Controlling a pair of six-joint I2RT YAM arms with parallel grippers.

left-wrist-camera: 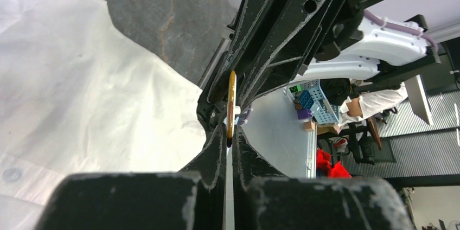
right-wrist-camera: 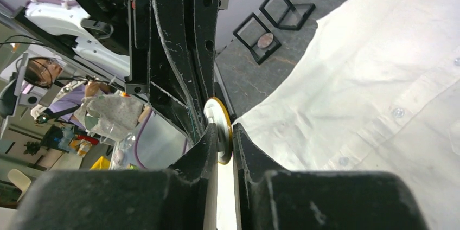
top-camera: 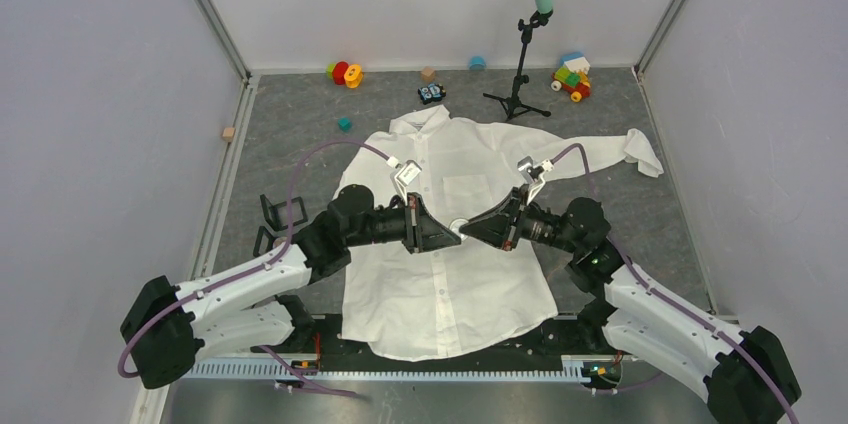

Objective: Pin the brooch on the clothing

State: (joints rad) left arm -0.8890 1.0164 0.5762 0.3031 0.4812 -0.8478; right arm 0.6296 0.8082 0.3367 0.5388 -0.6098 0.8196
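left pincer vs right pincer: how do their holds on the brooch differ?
The left pincer reaches in from the left of the shirt, the right pincer from its right. The left pincer's camera sees the brooch edge-on, a thin gold line; the right pincer's camera also catches its white face. Shared: both are shut on the brooch, tip to tip, on opposite edges.

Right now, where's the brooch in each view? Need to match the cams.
Top external: the brooch sits mid-frame, over the shirt.
Left wrist: mid-frame, edge-on, a thin gold line.
Right wrist: just below centre, a gold-rimmed disc.
Shared landmark: the shirt, on the left in left wrist, on the right in right wrist.
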